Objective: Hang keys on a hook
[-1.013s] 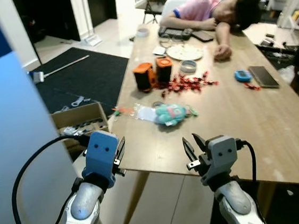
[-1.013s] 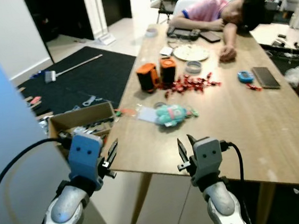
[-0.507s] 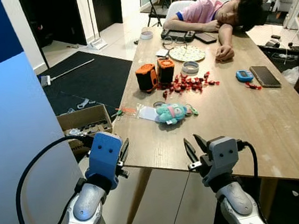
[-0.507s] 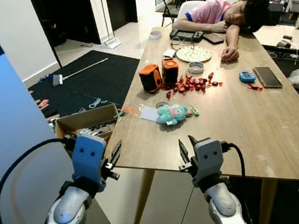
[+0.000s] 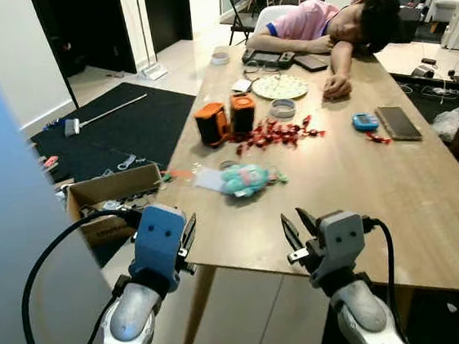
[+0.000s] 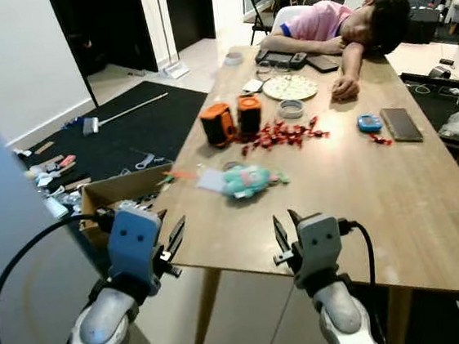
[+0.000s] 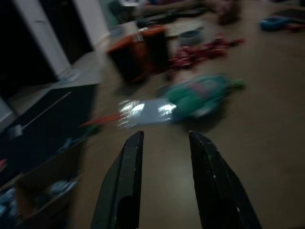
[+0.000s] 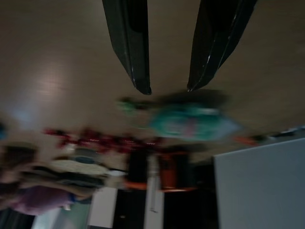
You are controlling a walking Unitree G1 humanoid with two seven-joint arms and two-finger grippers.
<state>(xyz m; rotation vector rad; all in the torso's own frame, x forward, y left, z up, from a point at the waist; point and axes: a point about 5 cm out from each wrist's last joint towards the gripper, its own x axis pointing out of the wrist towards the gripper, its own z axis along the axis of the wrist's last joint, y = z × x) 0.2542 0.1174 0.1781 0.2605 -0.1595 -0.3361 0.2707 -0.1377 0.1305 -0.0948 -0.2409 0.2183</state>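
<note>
A teal plush toy [image 5: 242, 179] lies near the front left of the long wooden table [image 5: 379, 189], with a clear plastic bag [image 5: 208, 178] beside it. I cannot make out any keys or a hook. My left gripper [image 5: 188, 230] hovers open at the table's front left corner, empty. My right gripper [image 5: 297, 226] is open and empty just before the front edge. The left wrist view has the plush [image 7: 202, 95] ahead of the left gripper [image 7: 164, 136]. In the blurred right wrist view the plush [image 8: 190, 121] lies beyond the right gripper [image 8: 167, 89].
Two orange-and-black containers [image 5: 226, 119], red wrappers [image 5: 275, 133], a plate [image 5: 280, 86], a blue object [image 5: 364, 122] and a phone [image 5: 398, 122] lie further back. A person [image 5: 321, 27] slumps over the far end. A cardboard box [image 5: 105, 197] sits on the floor, beside a blue-grey panel [image 5: 15, 244].
The camera has shifted, so the table and panel sit a little further left in the picture. Both arms have moved a little at the same height with open fingers.
</note>
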